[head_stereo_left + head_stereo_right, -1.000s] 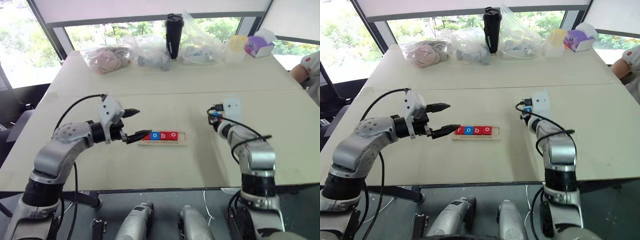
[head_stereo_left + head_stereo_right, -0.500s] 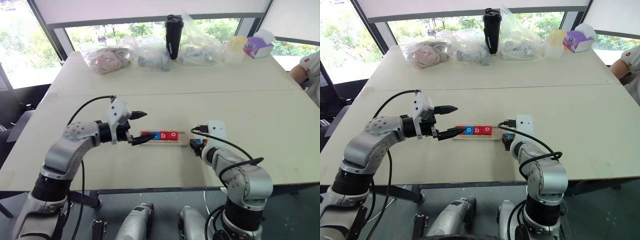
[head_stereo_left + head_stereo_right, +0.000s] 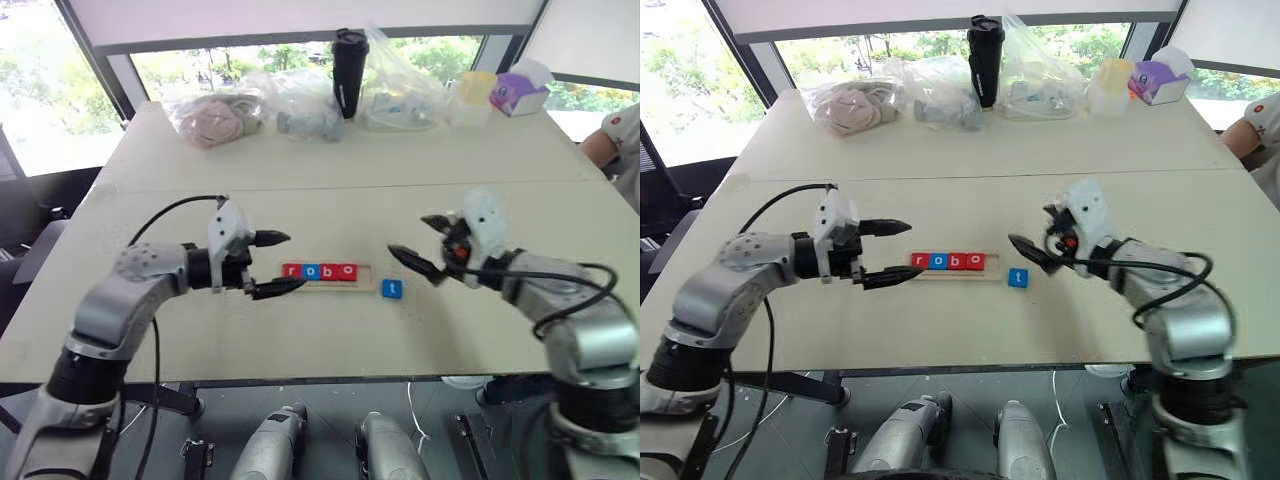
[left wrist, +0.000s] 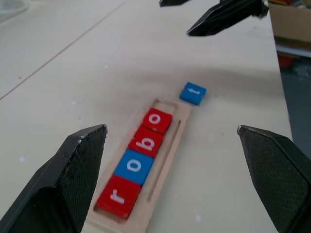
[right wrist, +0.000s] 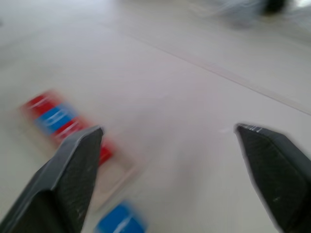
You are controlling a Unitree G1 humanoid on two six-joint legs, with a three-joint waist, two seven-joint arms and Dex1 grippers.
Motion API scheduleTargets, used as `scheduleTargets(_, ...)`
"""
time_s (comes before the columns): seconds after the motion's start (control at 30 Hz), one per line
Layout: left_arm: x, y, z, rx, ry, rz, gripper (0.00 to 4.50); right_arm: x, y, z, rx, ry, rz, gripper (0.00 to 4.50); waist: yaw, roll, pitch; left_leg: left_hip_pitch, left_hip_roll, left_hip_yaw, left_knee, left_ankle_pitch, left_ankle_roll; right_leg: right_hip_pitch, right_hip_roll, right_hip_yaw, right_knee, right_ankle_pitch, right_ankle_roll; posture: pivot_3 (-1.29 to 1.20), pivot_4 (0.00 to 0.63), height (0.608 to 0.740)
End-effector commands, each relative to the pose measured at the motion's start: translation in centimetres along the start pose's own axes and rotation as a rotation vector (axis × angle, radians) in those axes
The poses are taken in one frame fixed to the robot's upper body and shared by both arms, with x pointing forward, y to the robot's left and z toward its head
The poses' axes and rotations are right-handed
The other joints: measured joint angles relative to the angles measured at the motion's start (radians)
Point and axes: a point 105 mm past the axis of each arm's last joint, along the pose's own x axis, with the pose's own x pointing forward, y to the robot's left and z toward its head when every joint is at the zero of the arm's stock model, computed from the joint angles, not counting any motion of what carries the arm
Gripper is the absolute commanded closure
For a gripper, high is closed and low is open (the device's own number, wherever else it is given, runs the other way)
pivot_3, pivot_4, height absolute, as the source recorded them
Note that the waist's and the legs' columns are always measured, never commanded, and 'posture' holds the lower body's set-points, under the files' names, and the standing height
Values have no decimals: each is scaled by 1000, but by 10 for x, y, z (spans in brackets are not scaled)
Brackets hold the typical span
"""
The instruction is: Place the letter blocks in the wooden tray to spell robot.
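The wooden tray (image 3: 366, 272) lies mid-table holding four letter blocks: red r (image 3: 292, 271), blue o (image 3: 309, 271), red b (image 3: 327, 271) and red o (image 3: 346, 271). Its right-end slot is bare. The blue t block (image 3: 392, 289) lies flat on the table just beyond that end, outside the tray. My left gripper (image 3: 275, 263) hovers open at the tray's left end and holds nothing. My right gripper (image 3: 410, 235) is open and empty, raised above and to the right of the t block. The left wrist view looks along the tray (image 4: 167, 160) toward the t block (image 4: 193, 92).
Along the table's far edge stand plastic bags (image 3: 215, 115), a black tumbler (image 3: 348, 58), a plastic container (image 3: 472, 95) and a purple box (image 3: 518, 92). A person's arm (image 3: 612, 135) shows at the right edge. A seam (image 3: 400, 185) crosses the table.
My right gripper came down by the tray's right end, opened and left the blue t block on the table. It then rose and drew back to the right. The left gripper shifted slightly.
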Motion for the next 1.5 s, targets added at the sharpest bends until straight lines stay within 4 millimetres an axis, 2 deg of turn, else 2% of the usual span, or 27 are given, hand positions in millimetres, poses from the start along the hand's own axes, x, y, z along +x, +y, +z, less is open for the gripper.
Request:
scheduleTargets(0.03, -11, -9, 3, 75, 68, -76, 0, -6, 8, -29, -78, 99, 191, 34, 0, 0, 0, 0, 0, 0, 0, 0, 0, 0, 0, 0, 0, 0, 0, 0, 150, 740)
scheduleTargets(0.1, -15, -10, 2, 94, 102, -92, 0, -7, 6, -47, -126, 158, 232, 34, -1, 0, 0, 0, 0, 0, 0, 0, 0, 0, 0, 0, 0, -2, -4, 0, 150, 740)
scheduleTargets(0.37, -20, -13, 5, 87, 107, -70, 0, 12, -6, -73, -203, 159, 286, 34, 0, 0, 1, 0, 0, 0, 2, -1, -2, 0, -1, 1, 0, -2, -4, 0, 150, 740)
scheduleTargets(0.6, -28, -15, -1, 62, 143, -32, 0, 21, -3, -73, -241, 134, 318, 34, 2, 0, 1, 0, 0, 0, 1, -1, -2, -1, -1, 1, 0, -2, -4, 0, 150, 740)
scheduleTargets(0.87, -27, -15, -3, 58, 147, -27, 0, 36, 6, -66, -234, 93, 334, 34, 2, 0, 1, 0, 0, 0, 1, -1, -2, -1, -1, 1, 0, -2, -4, 0, 150, 740)
scheduleTargets(0.97, -25, -15, -5, 56, 147, -29, 0, 38, 8, -64, -219, 80, 345, 888, 2, 0, 1, 0, 0, 0, 1, -1, -2, -1, -1, 1, 0, -2, -4, 0, 150, 740)
scheduleTargets(1.1, -25, -14, -5, 57, 145, -28, 0, 37, 8, -65, -209, 92, 349, 2963, 2, 0, 1, 0, 0, 0, 1, -1, -2, -1, -1, 1, 0, -2, -4, 0, 150, 740)
scheduleTargets(1.13, -25, -14, -5, 57, 145, -26, 0, 35, 6, -66, -206, 101, 347, 3348, 2, 0, 1, 0, 0, 0, 1, -1, -2, -1, -1, 1, 0, -2, -4, 0, 150, 740)
scheduleTargets(1.3, -26, -13, -6, 55, 147, -17, 0, 30, 0, -53, -180, 80, 330, 3335, 3, 0, 1, 0, 0, 0, 1, -1, -2, -1, -1, 1, 0, -2, -4, 0, 150, 740)
scheduleTargets(1.4, -26, -12, -7, 53, 147, -15, 0, 35, -3, -22, -183, 10, 335, 3335, -1, 0, 1, 0, 0, 0, 1, -1, -2, -1, -1, 1, 0, -2, -4, 0, 150, 740)
scheduleTargets(1.5, -24, -11, -7, 51, 141, -14, 0, 46, -1, -12, -217, 23, 383, 3335, -4, 0, 1, 0, 0, 1, 1, -1, -2, -2, -1, 2, 1, -2, -4, 0, 150, 740)
